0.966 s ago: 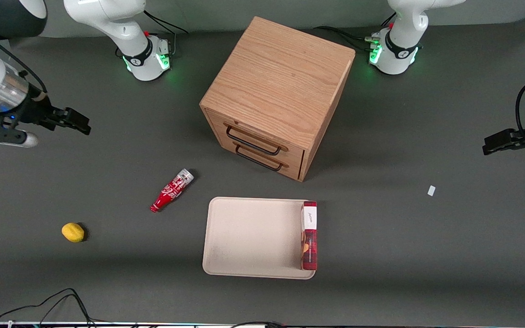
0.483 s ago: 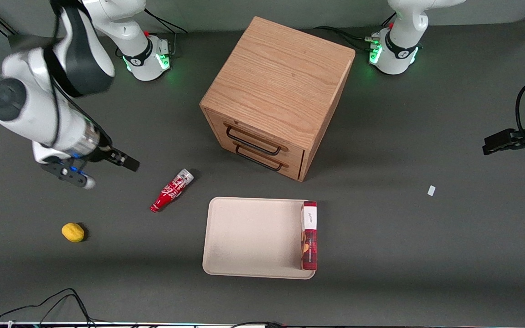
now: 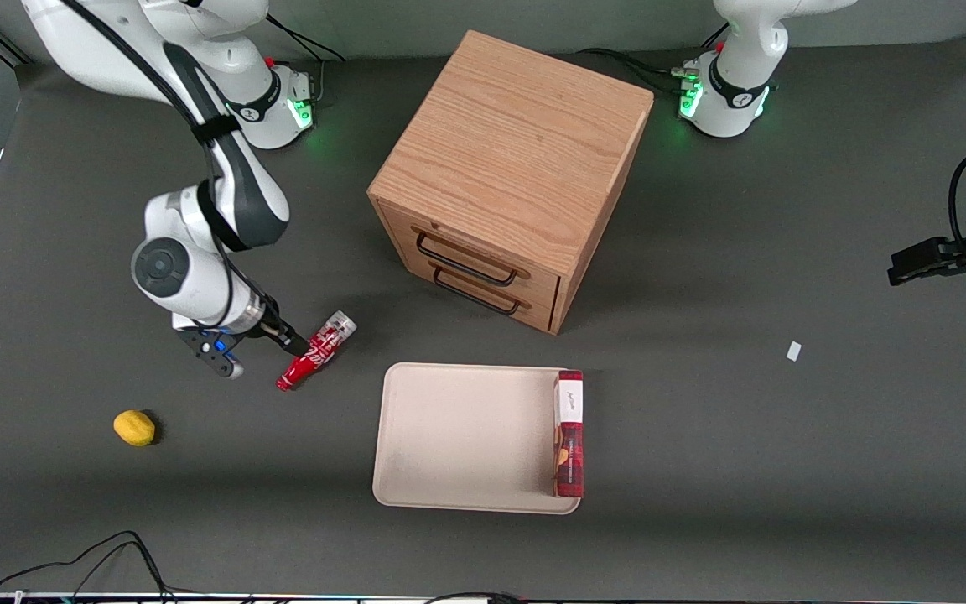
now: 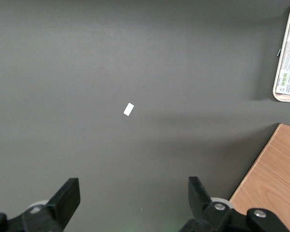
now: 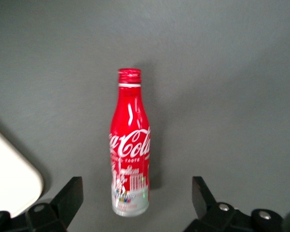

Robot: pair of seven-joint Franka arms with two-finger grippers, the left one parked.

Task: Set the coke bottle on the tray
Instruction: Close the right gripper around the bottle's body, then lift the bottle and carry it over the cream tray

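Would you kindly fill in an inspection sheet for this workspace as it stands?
Surface: dark grey table, one small white scrap.
Job's things: coke bottle lying on the table beside the tray, not on it.
Clutter: red box lying along the tray's edge; lemon; wooden drawer cabinet.
Grippers: right end effector open above the bottle, fingers astride its silver end.
Cables: black loops at the table's near edge.
Surroundings: grey wall behind the table, floor at the left.
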